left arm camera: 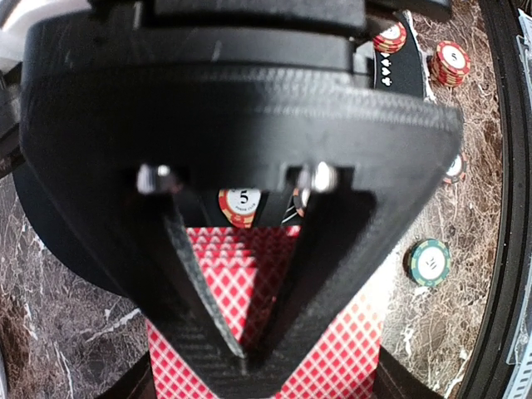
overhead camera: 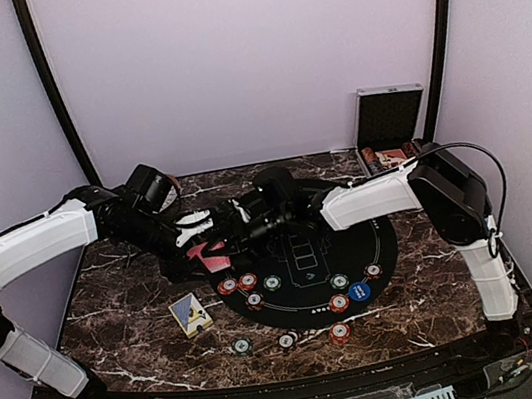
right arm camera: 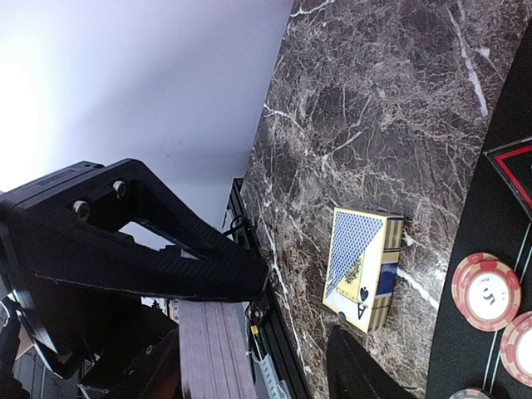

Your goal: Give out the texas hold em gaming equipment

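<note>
left claw pinched shut on a stack of red-backed cards, over the left edge of the black mat. right claw spread, nothing between its fingers, nose to nose with the left one above the mat. chips scattered on the mat; a few more sit on the marble table just in front of it. card box lies flat on the marble beside the mat's left edge, apart from both claws.

Dark marbled worktop beneath the right hand, round black mat upon it — silver hinged case open, well beyond, rightward.
</note>
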You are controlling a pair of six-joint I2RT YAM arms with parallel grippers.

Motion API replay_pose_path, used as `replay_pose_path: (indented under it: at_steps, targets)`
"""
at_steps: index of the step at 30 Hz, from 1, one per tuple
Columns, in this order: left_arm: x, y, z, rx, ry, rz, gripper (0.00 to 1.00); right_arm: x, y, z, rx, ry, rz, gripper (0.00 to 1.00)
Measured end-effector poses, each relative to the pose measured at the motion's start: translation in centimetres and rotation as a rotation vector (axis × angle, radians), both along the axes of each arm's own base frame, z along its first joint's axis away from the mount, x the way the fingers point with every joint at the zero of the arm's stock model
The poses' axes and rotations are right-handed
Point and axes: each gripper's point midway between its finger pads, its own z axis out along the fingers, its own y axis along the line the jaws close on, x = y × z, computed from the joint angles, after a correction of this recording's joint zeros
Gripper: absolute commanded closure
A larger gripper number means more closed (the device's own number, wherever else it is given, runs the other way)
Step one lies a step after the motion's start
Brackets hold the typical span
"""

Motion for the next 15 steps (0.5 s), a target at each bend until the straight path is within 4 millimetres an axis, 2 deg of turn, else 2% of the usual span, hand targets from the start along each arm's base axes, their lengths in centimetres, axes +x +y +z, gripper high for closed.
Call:
replay_pose_path:
  at_steps: [7,15]
  targets:
    - [0.0,0.1,-0.1,0.008,-0.003,0.003,0.94,0.2,-0.9,0.3,-0.010,-0.025,-0.005,0.49]
    - [0.1,0.2,-0.1,0.013,-0.005,0.009,0.94,0.4,-1.6,0.3,-0.021,-0.017,-0.017,0.34]
